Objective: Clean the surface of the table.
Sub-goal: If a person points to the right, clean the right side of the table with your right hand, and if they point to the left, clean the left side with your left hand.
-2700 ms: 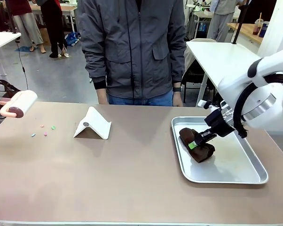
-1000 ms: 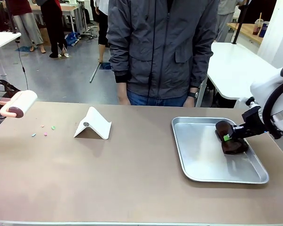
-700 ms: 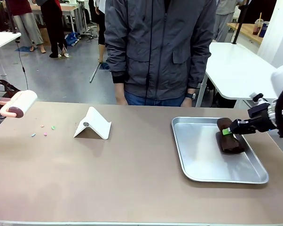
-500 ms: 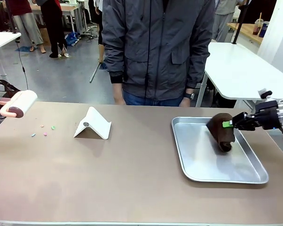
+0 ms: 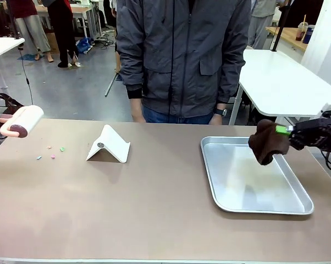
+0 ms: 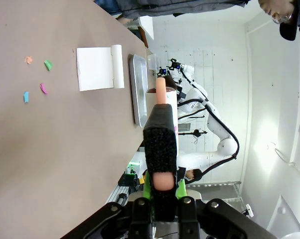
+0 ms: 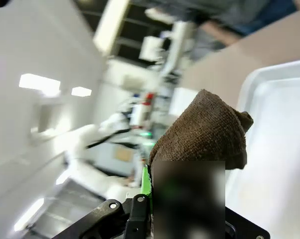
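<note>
Your right gripper [image 5: 283, 131] pinches a brown cloth [image 5: 263, 144] above the tray's [image 5: 264, 208] far rim; left gripper [image 6: 163, 188] grips a lint roller [image 5: 23, 120]; the table's [image 5: 127, 203] middle lies open.

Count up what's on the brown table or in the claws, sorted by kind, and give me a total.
Small coloured scraps: 4
White folded stand: 1
Shiny silver rectangular metal tray: 1
Brown knitted cloth, in the right claw: 1
White lint roller with pink handle, in the left claw: 1
Total: 8
</note>
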